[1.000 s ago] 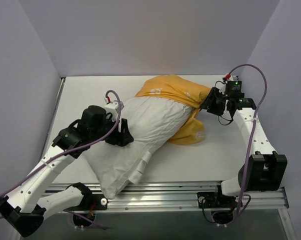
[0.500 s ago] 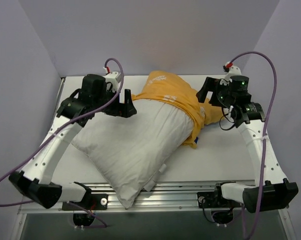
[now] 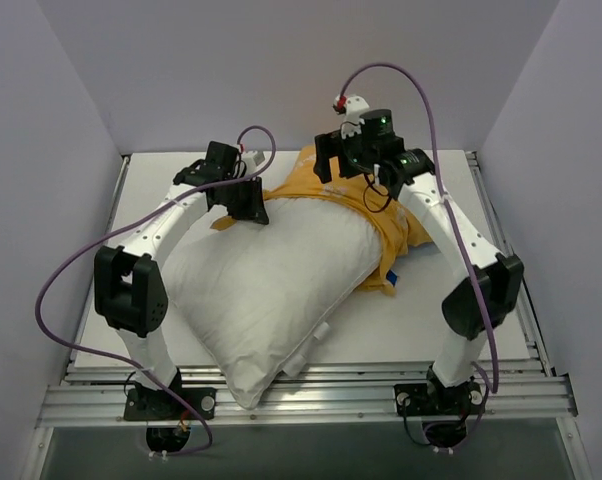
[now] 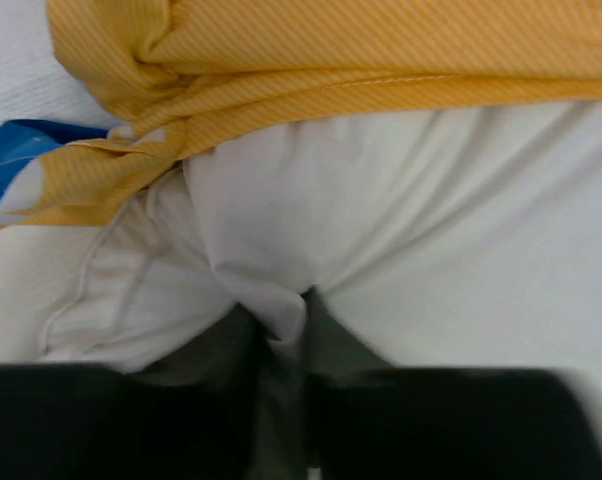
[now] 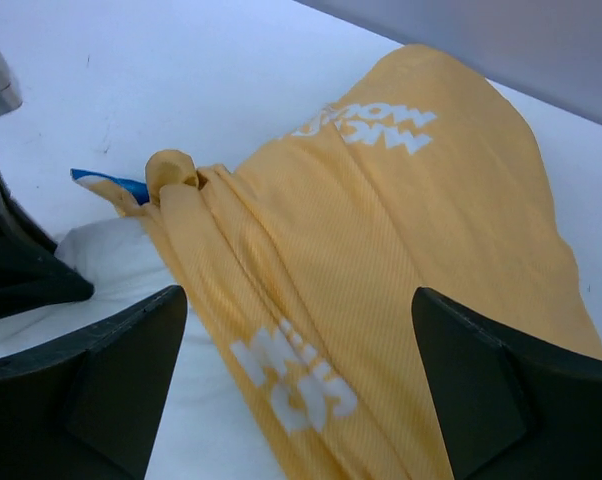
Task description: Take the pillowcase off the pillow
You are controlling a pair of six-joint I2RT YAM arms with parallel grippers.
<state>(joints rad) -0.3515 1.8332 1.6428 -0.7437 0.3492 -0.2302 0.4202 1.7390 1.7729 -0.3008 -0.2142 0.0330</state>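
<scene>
Where the left pincer [image 4: 281, 345] meets the pillow [image 4: 431, 260], its two dark fingers [image 4: 131, 425] are pressed together on a small fold of white fabric at the cushion's far corner. Just beyond that pinch the bunched hem of the pillowcase [image 4: 331, 60] runs across, yellow-orange with a sliver of blue at its left end. The right pincer [image 5: 299, 300] hangs with its fingers spread wide and nothing gripped (the yellow cloth with white lettering lies below and ahead of it). Most of the pillow stretches bare from the left pincer back toward the arm bases; the case covers only the far end, under the right pincer. Both lie on a white table [image 3: 451, 300] enclosed by plain pale walls [image 3: 301, 70].
</scene>
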